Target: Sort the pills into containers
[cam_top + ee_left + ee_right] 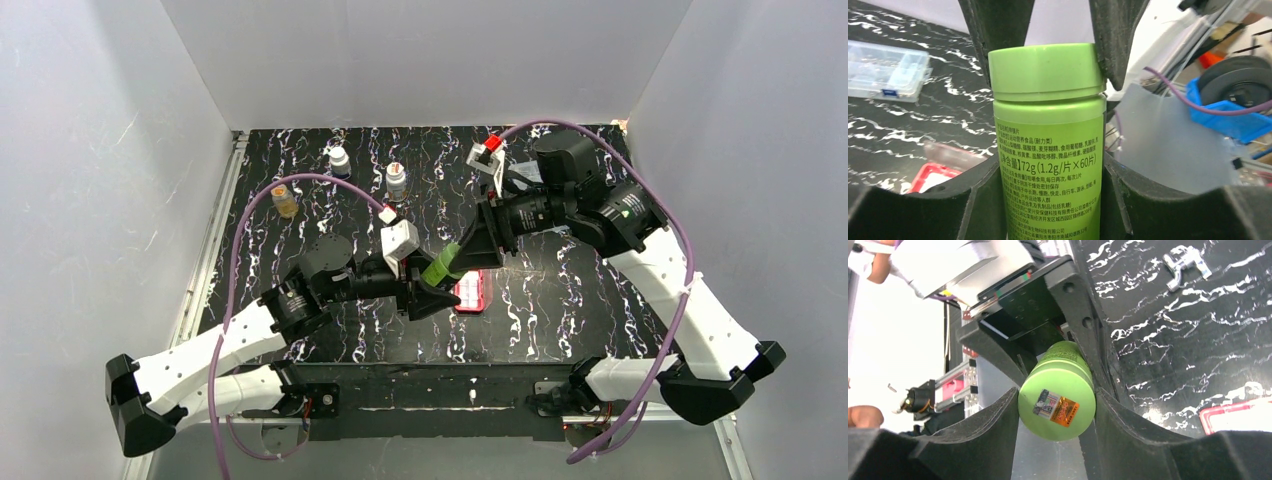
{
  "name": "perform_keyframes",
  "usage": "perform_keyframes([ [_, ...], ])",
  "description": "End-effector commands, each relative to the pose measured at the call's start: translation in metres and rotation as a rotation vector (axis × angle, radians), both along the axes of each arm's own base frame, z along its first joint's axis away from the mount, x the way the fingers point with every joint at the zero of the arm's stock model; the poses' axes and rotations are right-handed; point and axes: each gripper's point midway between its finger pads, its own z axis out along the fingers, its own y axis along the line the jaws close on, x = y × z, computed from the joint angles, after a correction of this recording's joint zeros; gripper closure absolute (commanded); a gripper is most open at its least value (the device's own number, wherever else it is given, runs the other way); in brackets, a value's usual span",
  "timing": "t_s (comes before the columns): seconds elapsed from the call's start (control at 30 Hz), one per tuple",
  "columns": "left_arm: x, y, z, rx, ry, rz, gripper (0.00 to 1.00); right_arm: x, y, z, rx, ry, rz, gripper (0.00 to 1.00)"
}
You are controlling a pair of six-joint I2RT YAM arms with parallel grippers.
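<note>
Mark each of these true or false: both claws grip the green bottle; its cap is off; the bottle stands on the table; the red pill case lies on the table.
1. Both claws grip the green bottle. True: the left claw clamps its body, the right claw its cap.
2. The cap is off. False: it sits on the bottle.
3. The bottle stands on the table. False: it is held above it, tilted.
4. The red pill case lies on the table. True.

green bottle (441, 265) aloft beside pill case (470, 292), three small bottles (339, 160) far left, open tabletop (600, 320) right
</note>
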Motion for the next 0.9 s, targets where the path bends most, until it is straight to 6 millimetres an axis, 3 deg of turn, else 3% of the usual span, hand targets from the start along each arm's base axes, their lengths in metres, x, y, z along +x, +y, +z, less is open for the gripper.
perform_keyframes([
  [0.0, -0.052, 0.001, 0.049, -0.143, -0.032, -0.268, 1.0, -0.008, 0.013, 0.04, 0.193, -0.189, 0.151, 0.62],
  [0.1, -0.05, 0.001, 0.046, -0.13, -0.037, -0.255, 1.0, -0.006, 0.013, 0.041, 0.188, -0.196, 0.135, 0.44],
  [0.17, -0.041, 0.001, 0.041, -0.106, -0.061, -0.206, 1.0, -0.003, 0.012, 0.039, 0.17, -0.188, 0.108, 0.19],
  [0.23, -0.024, 0.003, 0.034, -0.077, -0.089, -0.107, 1.0, 0.003, 0.01, 0.036, 0.14, -0.174, 0.056, 0.03],
  [0.5, 0.04, 0.019, 0.011, 0.054, -0.267, 0.219, 1.0, 0.04, -0.004, 0.003, -0.113, -0.036, -0.239, 0.02],
  [0.87, 0.076, 0.027, -0.01, 0.169, -0.432, 0.388, 1.0, 0.059, 0.019, -0.02, -0.157, 0.214, -0.307, 0.02],
])
